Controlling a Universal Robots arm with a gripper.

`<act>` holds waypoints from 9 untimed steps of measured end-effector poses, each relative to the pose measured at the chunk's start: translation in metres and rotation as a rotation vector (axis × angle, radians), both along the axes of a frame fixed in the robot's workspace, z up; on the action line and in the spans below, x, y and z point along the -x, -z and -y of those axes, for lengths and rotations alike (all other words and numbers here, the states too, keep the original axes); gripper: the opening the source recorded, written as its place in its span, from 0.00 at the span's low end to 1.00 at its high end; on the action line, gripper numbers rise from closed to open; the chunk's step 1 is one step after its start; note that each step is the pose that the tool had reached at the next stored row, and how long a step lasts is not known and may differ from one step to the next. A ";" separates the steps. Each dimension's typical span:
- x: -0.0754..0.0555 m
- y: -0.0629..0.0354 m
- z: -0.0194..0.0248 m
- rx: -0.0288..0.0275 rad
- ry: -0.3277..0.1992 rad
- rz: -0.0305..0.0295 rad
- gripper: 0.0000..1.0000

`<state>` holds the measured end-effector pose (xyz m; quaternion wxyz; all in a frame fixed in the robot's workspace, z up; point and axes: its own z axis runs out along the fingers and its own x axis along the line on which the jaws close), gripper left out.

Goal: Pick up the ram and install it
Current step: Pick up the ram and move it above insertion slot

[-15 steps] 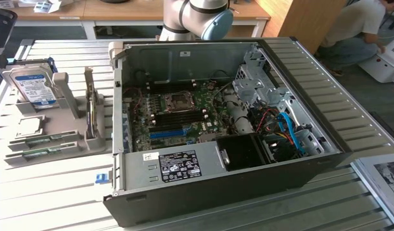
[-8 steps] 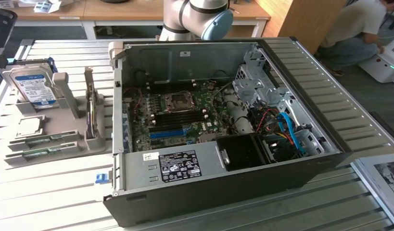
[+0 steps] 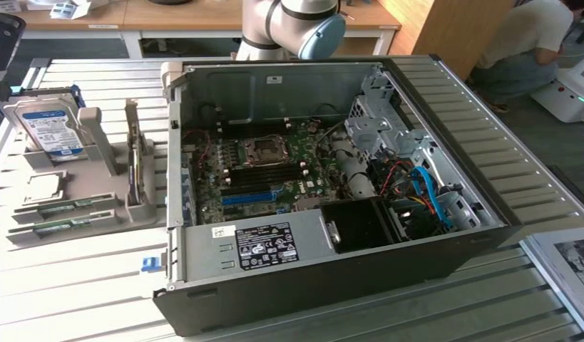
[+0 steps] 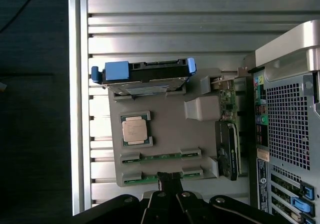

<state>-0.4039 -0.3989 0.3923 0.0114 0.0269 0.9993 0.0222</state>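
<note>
On the gray holder (image 3: 111, 214) at the exterior view's left, the ram (image 4: 147, 177) lies flat in the outermost groove. It's a thin green stick, and a second ram stick (image 4: 160, 156) lies just beside it, one groove in. Past that there's a square processor chip (image 4: 136, 130), then a hard drive (image 4: 142, 73) with blue end caps standing on edge. In the wrist view the fingers (image 4: 164, 180) are pressed together with nothing between them, and their dark tips line up right over the middle of the ram and cover a bit of it. Can't tell if they actually touch it. The holder sits on a slatted metal tabletop (image 3: 83, 285) next to an open computer case (image 3: 463, 242) lying on its side, motherboard showing. The robot arm (image 3: 292, 28) pokes in above the case's far edge. A person (image 3: 530, 43) crouches off at the exterior view's right.
</note>
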 end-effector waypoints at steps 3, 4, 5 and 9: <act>0.000 0.0000 0.0000 0.0000 0.000 0.0000 0.10; 0.000 0.0000 0.0000 0.0000 0.000 0.0000 0.10; 0.000 0.0000 0.0000 0.0000 0.000 0.0000 0.10; 0.000 0.0000 0.0000 0.0000 0.000 0.0000 0.10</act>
